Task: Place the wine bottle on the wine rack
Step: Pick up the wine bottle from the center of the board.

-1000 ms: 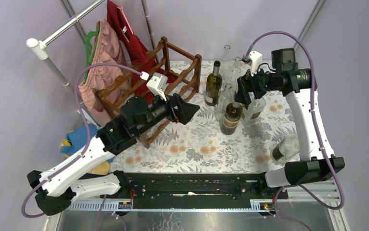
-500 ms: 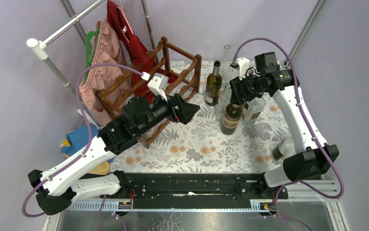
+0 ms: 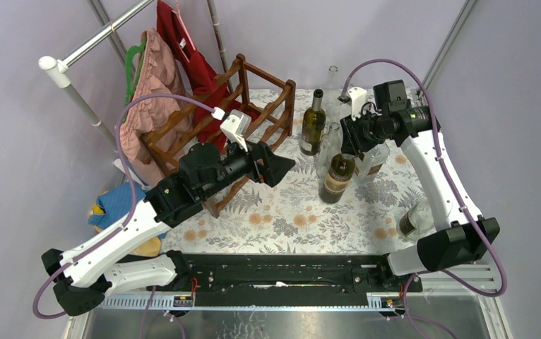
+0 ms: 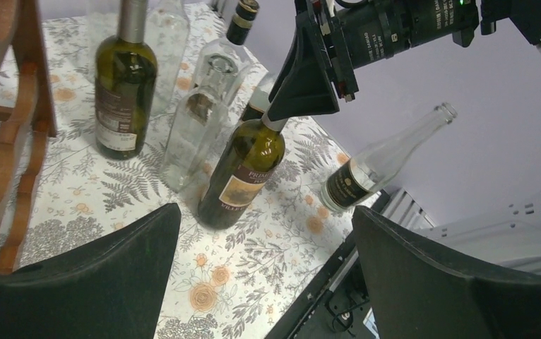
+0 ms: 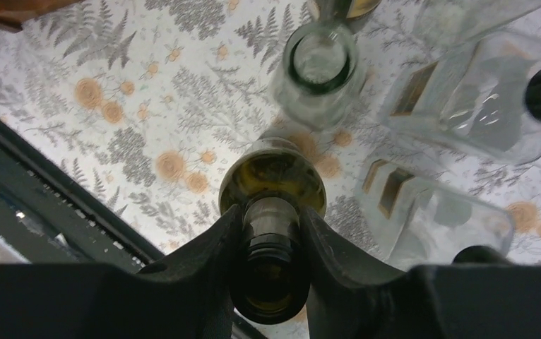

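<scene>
1. the wine rack (image 3: 271,116) sits at the upper left of the table (image 3: 275,212).
2. the left gripper (image 3: 285,164) hangs released, jaws wide, just right of the rack.
3. at centre the wine bottle (image 3: 336,180), dark green, leans with its neck grasped by the right gripper (image 5: 271,220).
4. clear glass bottles (image 3: 370,164) crowd beside it, and another clear bottle (image 3: 416,217) stands at lower right.

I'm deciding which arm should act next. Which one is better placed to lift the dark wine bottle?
Right. The right gripper pinches the neck of the tilted wine bottle. The left gripper hangs open near the wine rack, holding nothing.
</scene>
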You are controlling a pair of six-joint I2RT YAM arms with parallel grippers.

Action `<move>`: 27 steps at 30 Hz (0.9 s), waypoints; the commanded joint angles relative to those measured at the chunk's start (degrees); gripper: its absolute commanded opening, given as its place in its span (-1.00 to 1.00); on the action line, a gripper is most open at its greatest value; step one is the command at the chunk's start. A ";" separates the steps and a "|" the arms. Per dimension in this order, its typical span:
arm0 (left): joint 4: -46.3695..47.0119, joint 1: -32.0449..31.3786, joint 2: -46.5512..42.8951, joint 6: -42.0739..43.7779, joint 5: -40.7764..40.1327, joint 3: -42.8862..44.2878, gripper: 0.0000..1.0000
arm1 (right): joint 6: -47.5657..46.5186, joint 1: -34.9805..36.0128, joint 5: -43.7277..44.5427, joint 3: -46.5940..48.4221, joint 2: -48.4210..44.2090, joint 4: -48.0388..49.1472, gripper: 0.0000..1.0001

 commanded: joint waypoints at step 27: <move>16.12 -5.52 8.28 41.66 11.85 -16.78 0.98 | 52.77 0.42 -5.11 -53.16 -39.14 44.76 -1.00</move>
